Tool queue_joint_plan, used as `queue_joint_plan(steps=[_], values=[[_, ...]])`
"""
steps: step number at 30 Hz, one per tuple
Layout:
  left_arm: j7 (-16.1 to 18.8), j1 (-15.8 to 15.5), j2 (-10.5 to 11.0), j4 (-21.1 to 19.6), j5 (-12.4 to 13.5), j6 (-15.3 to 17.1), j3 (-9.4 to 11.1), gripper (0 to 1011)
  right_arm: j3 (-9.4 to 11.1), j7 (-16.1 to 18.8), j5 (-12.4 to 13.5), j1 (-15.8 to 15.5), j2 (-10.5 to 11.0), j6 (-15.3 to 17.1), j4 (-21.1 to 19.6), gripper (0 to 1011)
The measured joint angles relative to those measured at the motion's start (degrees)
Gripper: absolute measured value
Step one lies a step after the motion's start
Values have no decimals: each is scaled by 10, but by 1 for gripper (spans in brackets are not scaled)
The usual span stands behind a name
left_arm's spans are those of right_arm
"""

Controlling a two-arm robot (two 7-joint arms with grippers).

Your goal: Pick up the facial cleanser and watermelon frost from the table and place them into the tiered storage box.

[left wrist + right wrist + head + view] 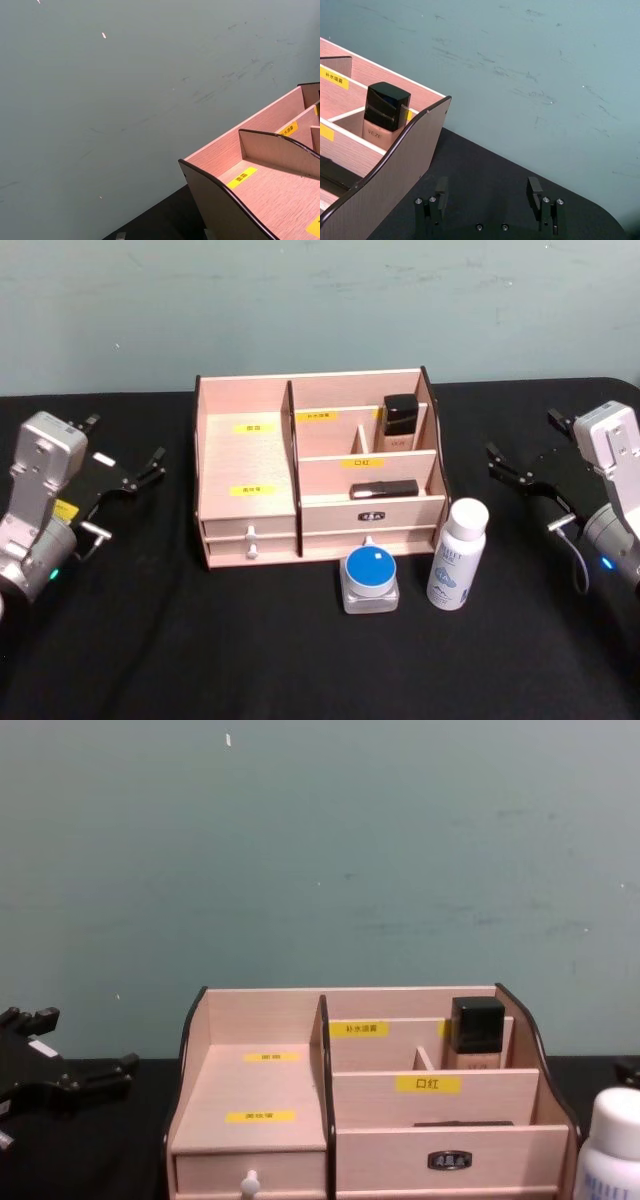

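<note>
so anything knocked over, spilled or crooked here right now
Nothing stands out. The white bottle and the blue-lidded jar stand upright in front of the tiered storage box, which sits square. The left gripper and right gripper are open at either side, touching nothing.

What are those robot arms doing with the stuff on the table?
Nothing is being held right now. The left gripper and the right gripper are both open, one on each side of the tiered storage box. A white bottle and a blue-lidded jar stand on the black table in front of it, not yet put in.
</note>
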Motion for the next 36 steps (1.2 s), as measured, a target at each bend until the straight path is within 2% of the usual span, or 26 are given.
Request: queue_joint_plan(steps=[36], values=[[0, 0, 0, 0, 0, 0, 0, 1009, 0, 0, 0, 0, 0, 0, 0, 1003]])
